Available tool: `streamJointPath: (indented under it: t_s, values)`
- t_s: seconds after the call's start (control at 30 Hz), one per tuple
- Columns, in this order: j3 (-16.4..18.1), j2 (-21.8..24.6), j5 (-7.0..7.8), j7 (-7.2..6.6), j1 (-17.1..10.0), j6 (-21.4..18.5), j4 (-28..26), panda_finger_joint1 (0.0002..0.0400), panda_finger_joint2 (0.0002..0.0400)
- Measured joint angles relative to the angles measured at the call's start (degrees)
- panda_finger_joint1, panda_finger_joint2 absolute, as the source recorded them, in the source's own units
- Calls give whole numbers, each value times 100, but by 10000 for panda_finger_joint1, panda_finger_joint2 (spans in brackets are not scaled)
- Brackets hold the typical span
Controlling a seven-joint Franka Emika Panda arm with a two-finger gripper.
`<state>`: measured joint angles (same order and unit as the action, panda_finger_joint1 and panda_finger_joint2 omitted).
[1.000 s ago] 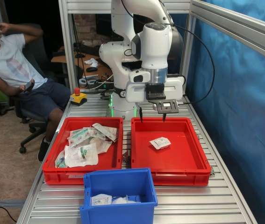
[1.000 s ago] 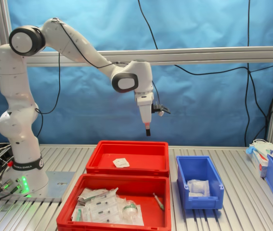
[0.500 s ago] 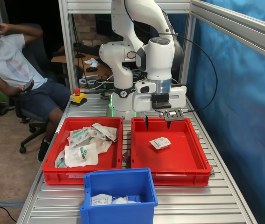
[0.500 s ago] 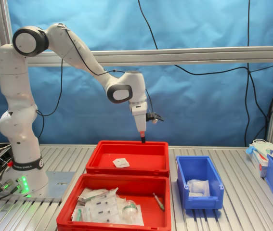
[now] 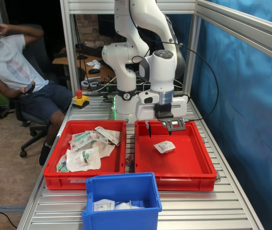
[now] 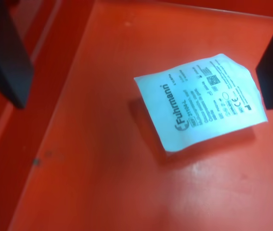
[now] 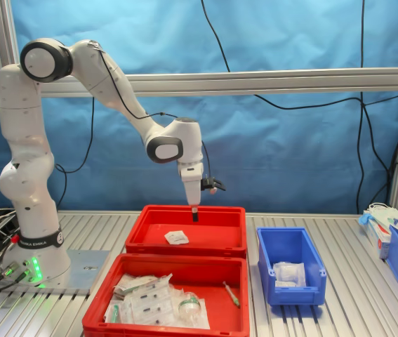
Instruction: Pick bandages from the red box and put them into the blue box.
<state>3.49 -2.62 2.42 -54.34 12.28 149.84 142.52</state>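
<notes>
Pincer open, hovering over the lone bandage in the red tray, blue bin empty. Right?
Not quite: the blue bin already holds white packets, as both exterior views show. The rest holds: the pincer is open above the lone bandage in the red tray.

The first exterior view faces the arm (image 5: 145, 62) head-on across the table; the second exterior view looks side-on; the wrist view looks down, close; all share the red box (image 5: 193, 163).
</notes>
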Motion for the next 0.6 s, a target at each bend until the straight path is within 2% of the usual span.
streamJointPath:
  t_s: [0.37,0.6]
  values:
    - [7,-36,0,0,148,364,495,400,400]
    - [12,-159,0,0,267,547,615,400,400]
